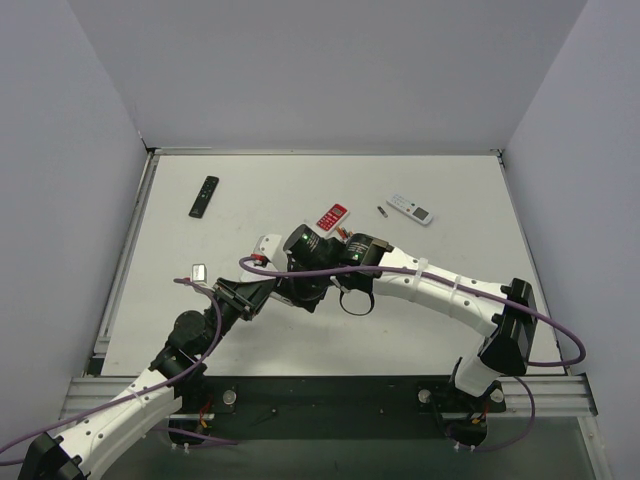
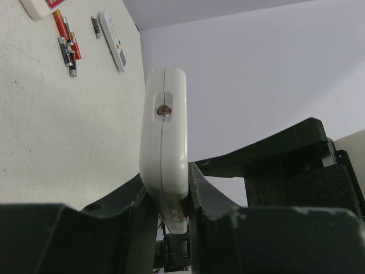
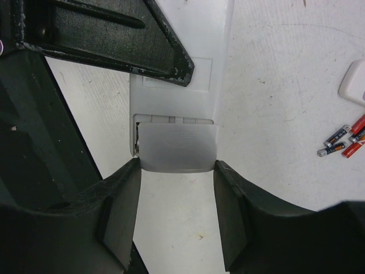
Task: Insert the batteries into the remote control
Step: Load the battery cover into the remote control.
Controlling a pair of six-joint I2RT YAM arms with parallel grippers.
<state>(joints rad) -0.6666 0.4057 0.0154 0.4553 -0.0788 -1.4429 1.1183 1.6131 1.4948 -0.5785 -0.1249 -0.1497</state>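
My left gripper (image 2: pixel 171 188) is shut on the white remote control (image 2: pixel 164 131) and holds it edge-on above the table; its end shows in the top view (image 1: pixel 268 245). In the right wrist view the remote's plain back (image 3: pixel 182 57) faces the camera. Its cover (image 3: pixel 178 147) is slid partly out, with a dark gap at its top edge. My right gripper (image 3: pixel 177 165) pinches the cover's lower corners between its fingertips. Several batteries (image 3: pixel 342 142) lie loose on the table, also visible in the left wrist view (image 2: pixel 67 48).
A red-and-white remote (image 1: pixel 332 216), another white remote (image 1: pixel 410 208) with a single battery (image 1: pixel 381 210) beside it, and a slim black remote (image 1: pixel 204 196) lie toward the back. White walls enclose the table.
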